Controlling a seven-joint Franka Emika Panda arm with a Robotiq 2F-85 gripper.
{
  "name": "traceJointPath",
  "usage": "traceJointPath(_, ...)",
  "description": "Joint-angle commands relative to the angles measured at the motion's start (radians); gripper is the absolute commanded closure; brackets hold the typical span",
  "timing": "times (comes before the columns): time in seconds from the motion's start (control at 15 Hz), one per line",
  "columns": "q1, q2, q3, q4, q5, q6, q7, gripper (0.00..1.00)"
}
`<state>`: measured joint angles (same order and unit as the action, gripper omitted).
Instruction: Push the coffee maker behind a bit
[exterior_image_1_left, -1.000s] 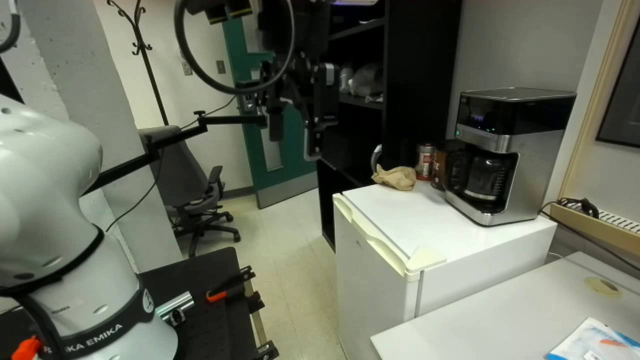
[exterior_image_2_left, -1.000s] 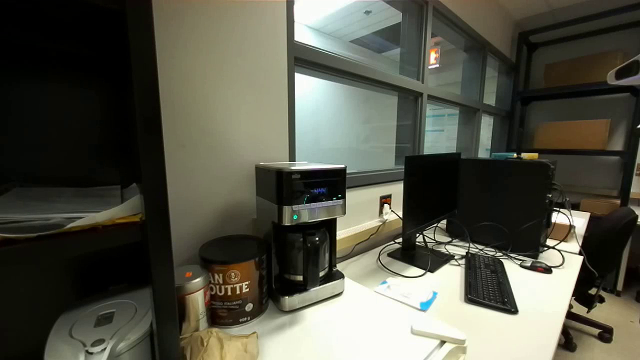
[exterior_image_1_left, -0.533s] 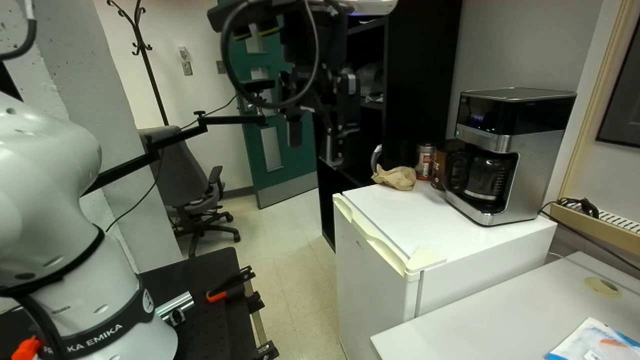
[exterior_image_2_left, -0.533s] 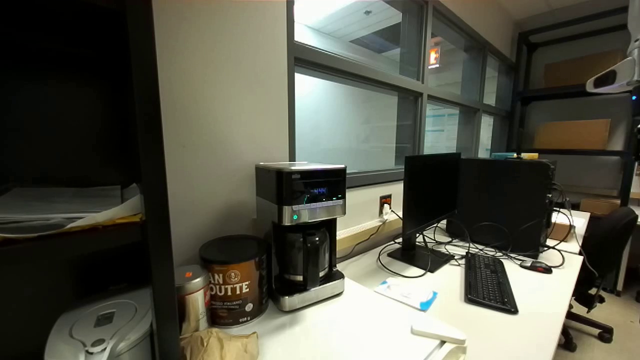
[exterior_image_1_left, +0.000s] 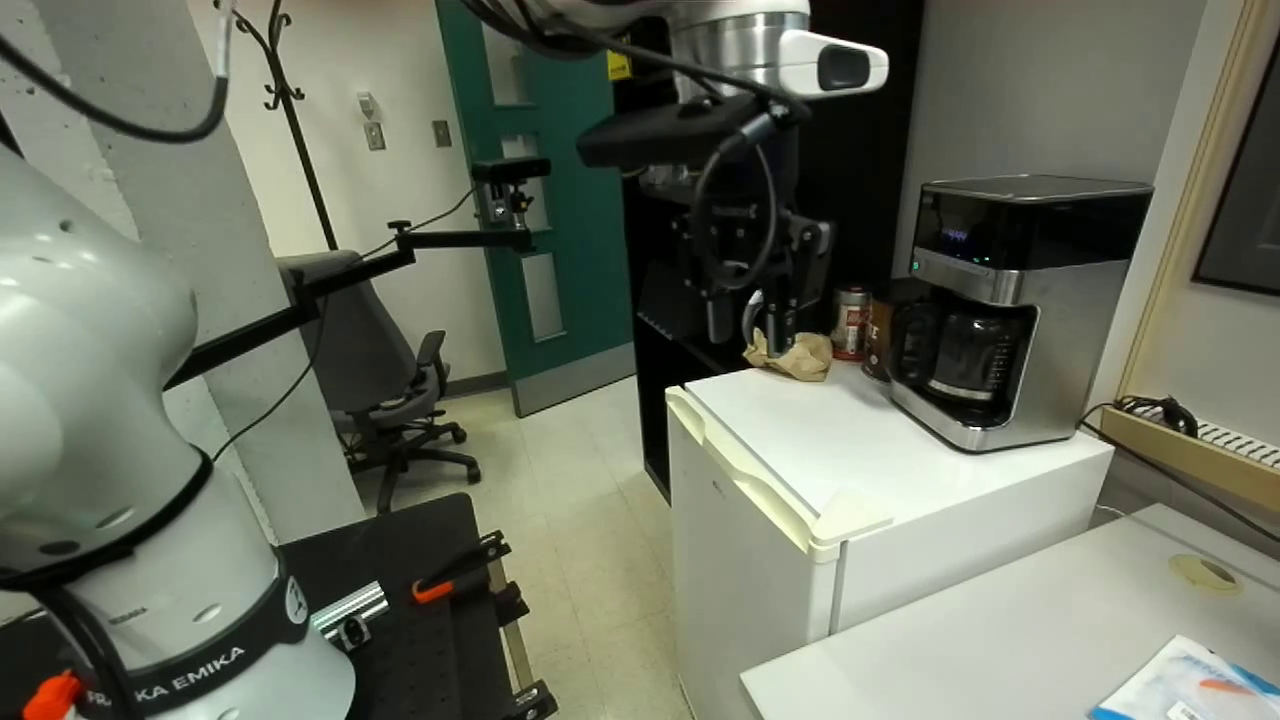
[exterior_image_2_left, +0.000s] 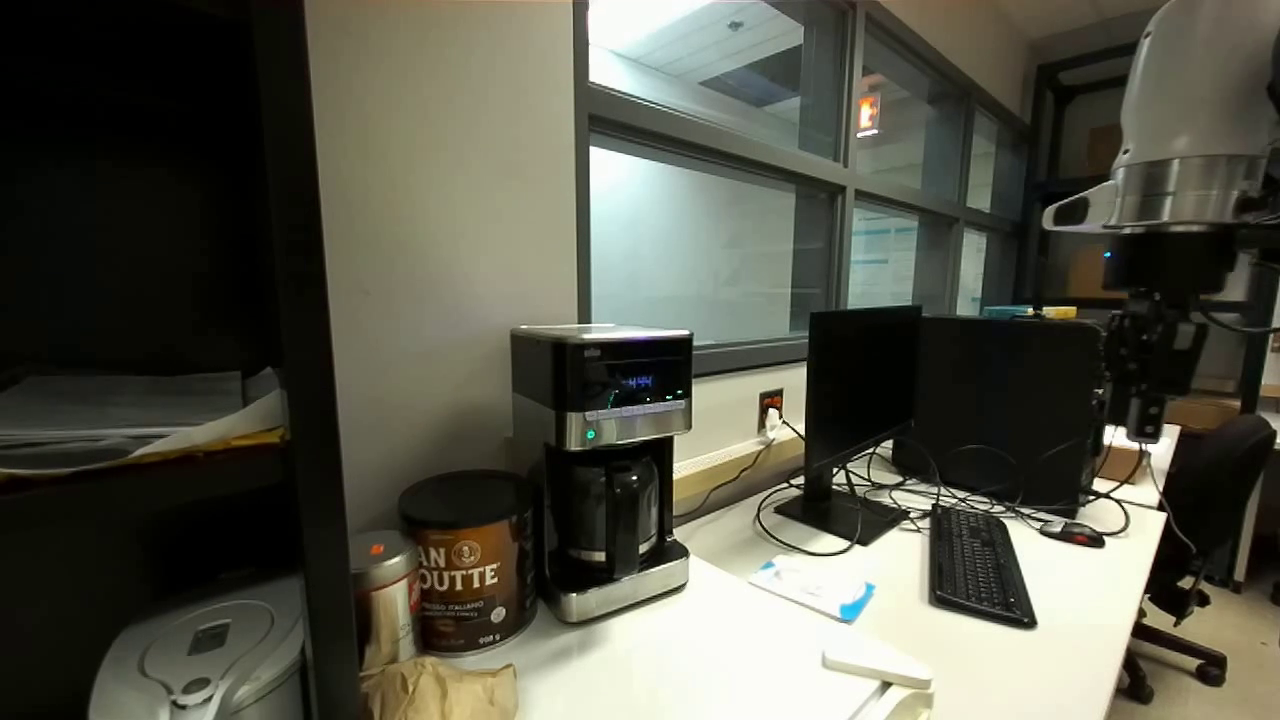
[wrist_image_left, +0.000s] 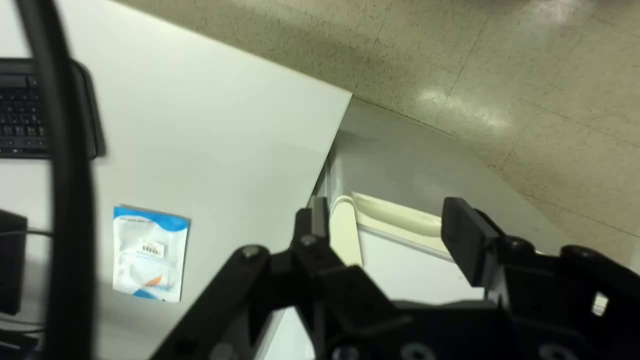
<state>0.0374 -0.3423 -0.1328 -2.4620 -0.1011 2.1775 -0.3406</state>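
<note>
The coffee maker (exterior_image_1_left: 1075, 340) is a boxy machine with silver-grey sides, a black upper band and a dark glass carafe (exterior_image_1_left: 970, 355). It stands upright on the white fridge top (exterior_image_1_left: 800, 430), near the wall. It also shows in an exterior view (exterior_image_2_left: 630, 425), its front panel lit. My gripper (exterior_image_1_left: 750, 328) points down, open and empty, at some distance from the coffee maker, around the fridge's door side. It also shows at the far right of an exterior view (exterior_image_2_left: 1145, 410). In the wrist view the jaws (wrist_image_left: 385, 220) are apart with nothing between them; the coffee maker is out of that view.
A brown coffee can (exterior_image_2_left: 465, 575), a smaller tin (exterior_image_2_left: 385, 600) and a crumpled paper bag (exterior_image_2_left: 440, 690) stand beside the coffee maker. A black shelf (exterior_image_1_left: 850, 150) rises behind them. A white desk (exterior_image_1_left: 960, 630) with a packet (exterior_image_1_left: 1190, 685) and a monitor (exterior_image_2_left: 865, 390) adjoins the fridge.
My arm and gripper have moved right and lower in an exterior view, closer to the fridge, and have come into view at the right of an exterior view. The coffee maker has not moved.
</note>
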Motion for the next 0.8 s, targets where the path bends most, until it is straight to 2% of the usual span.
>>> traceJointPath(0.0, 0.003, 0.191, 0.048, 0.099, -0.029, 0.181, 0.006, 0.69)
traceJointPath(0.27, -0.023, 0.393, 0.112, 0.221, -0.267, 0.401, 0.099, 0.99)
traceJointPath(0.47, -0.006, 0.54, 0.108, 0.36, -0.523, 0.494, 0.234, 1.0)
traceJointPath(0.73, 0.081, 0.71, 0.042, 0.567, -0.858, 0.562, 0.45, 1.0)
